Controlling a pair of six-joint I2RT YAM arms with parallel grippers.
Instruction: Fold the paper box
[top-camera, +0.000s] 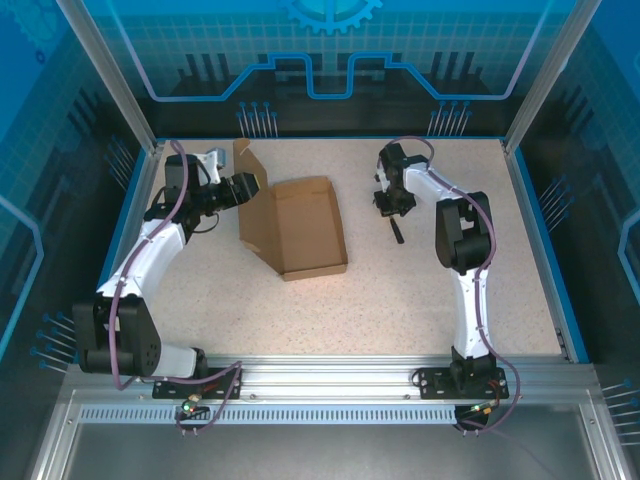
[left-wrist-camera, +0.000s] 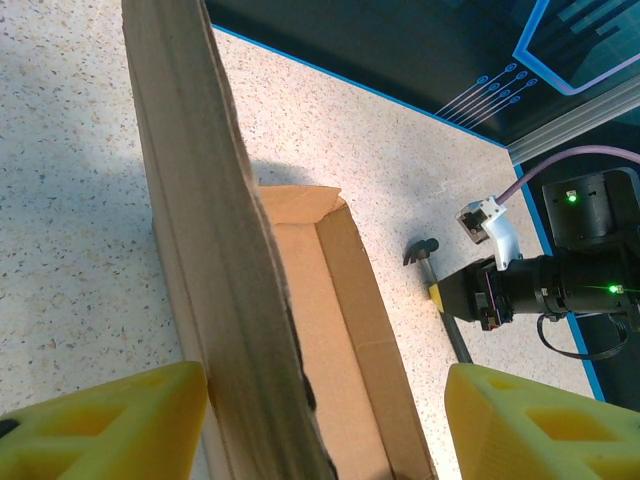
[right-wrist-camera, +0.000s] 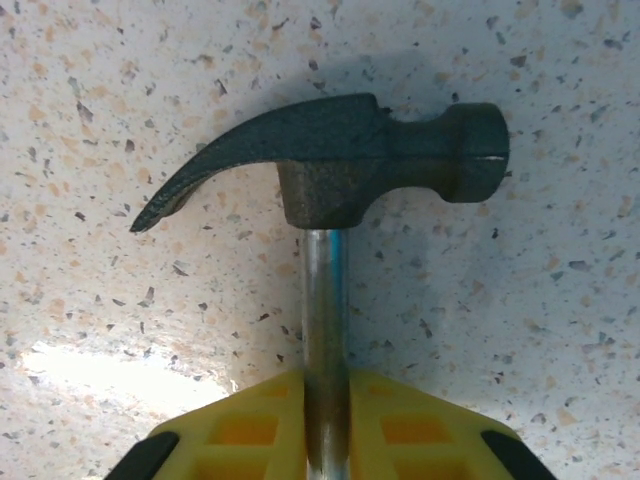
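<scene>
Speckled bench (top-camera: 420, 290), blue-lit cage: box (top-camera: 305, 225) left of centre, half formed.
Box long axis runs near-to-far. Its raised flap (left-wrist-camera: 200, 250) stands on the left edge, between the fingers of the left tool (top-camera: 243, 187), which is spread wide; tray lies to that tool's right. Left arm nearer. Right tool (top-camera: 390, 205), well right of box, is clamped on hammer (right-wrist-camera: 330, 165) shaft.

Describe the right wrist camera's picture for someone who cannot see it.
A dark claw hammer is seen against a speckled table, its metal shaft clamped between the right gripper's yellow fingers at the bottom edge.
</scene>
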